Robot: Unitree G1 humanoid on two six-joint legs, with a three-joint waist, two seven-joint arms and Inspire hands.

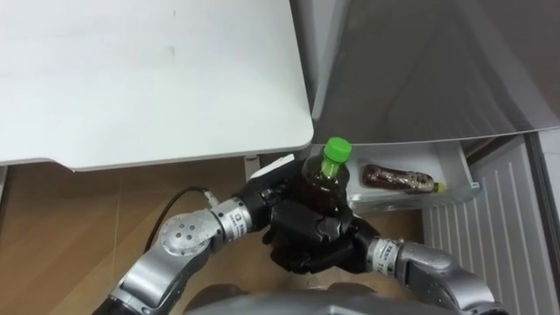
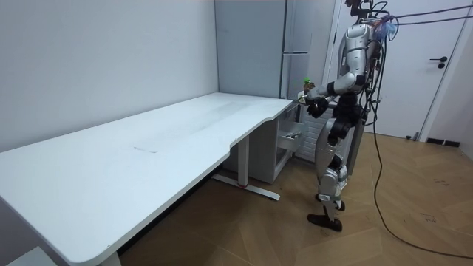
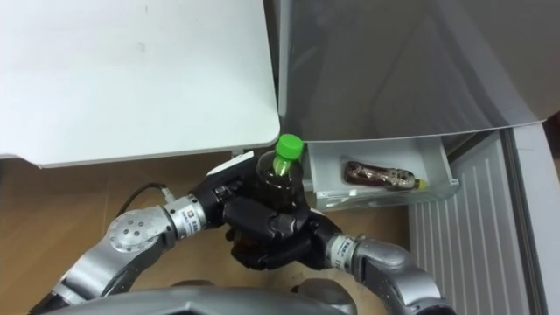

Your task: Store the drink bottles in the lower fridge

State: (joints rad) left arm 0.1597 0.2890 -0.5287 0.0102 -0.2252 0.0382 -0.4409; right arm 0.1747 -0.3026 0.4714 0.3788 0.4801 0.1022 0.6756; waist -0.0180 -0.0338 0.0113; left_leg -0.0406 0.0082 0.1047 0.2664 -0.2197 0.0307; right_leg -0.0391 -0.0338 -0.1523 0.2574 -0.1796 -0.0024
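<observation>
Left eye view: the bottle (image 1: 320,185), green-capped and upright, is clamped between both hands. The left robot hand (image 1: 273,198) curls on its left side and the right robot hand (image 1: 313,241) wraps it from below. It hangs just off the desk (image 1: 149,79) corner, left of the open fridge drawer (image 1: 461,175), where a second bottle (image 1: 398,178) lies. As I judge it, the risks are a slip when one hand lets go, or the bottle striking the drawer's wall or the lying bottle on the way in.
</observation>
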